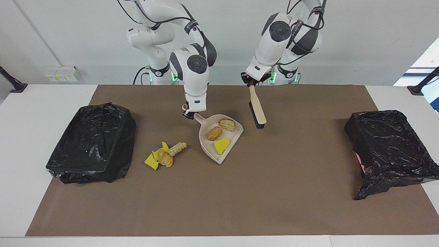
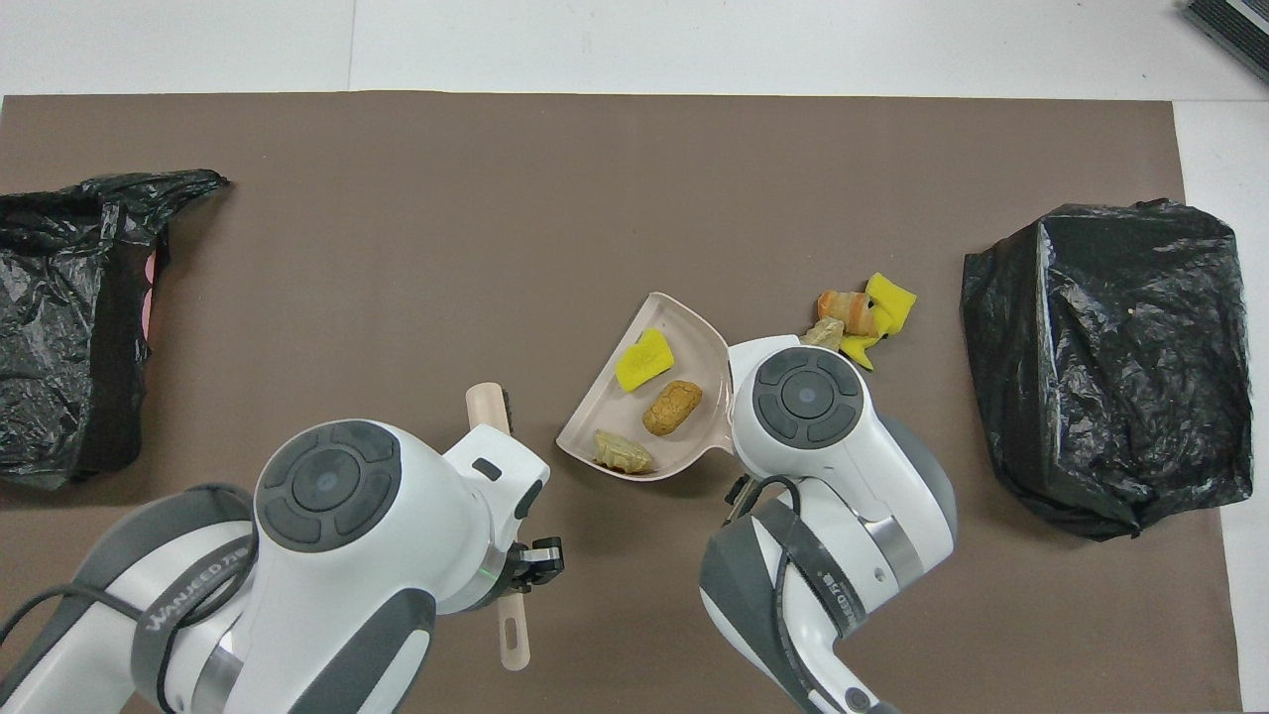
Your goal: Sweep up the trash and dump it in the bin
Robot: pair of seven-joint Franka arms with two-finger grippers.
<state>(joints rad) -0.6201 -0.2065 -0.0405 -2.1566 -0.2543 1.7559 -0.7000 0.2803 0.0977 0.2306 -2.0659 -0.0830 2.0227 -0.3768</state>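
- Toward the right arm's end you had a black-bagged bin (image 1: 92, 142), well apart from the work.
- Loose trash scraps (image 1: 164, 155) – yellow sponge bits, an orange lump, a pale ridged piece – lay on the brown mat (image 1: 219, 206) between that bin and the dustpan (image 1: 209, 147).
- Your right gripper (image 1: 188, 114) was clenched on the dustpan handle; three trash pieces (image 1: 219, 135) sat in the pan.
- Your left gripper (image 1: 251, 82) was clamped on the brush (image 1: 257, 111), lifted over the mat beside the pan.
- The second bagged bin (image 1: 387, 147) sat at the left arm's end.
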